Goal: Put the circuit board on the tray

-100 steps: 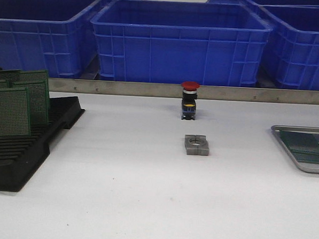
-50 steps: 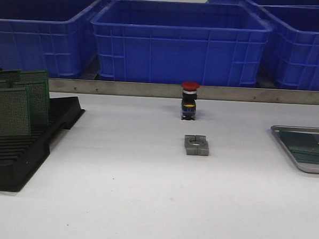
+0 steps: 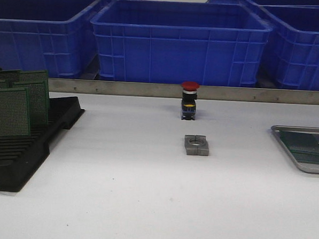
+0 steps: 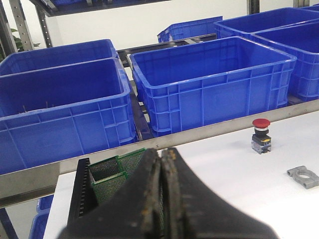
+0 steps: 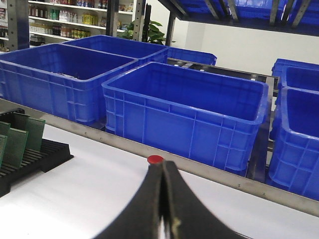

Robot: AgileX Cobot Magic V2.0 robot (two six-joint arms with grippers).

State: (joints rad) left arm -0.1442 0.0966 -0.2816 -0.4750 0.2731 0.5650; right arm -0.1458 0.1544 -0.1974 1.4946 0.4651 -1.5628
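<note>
Circuit board (image 3: 304, 143), green and flat, lies on your ribbed silver tray (image 3: 299, 164) at far right.
Both grippers (image 4: 162, 169) (image 5: 162, 184) show fingers pressed together, empty.

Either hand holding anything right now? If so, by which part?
Nothing held. Left hand and right hand are both shut with nothing between the fingers; the boards stand in the rack.
</note>
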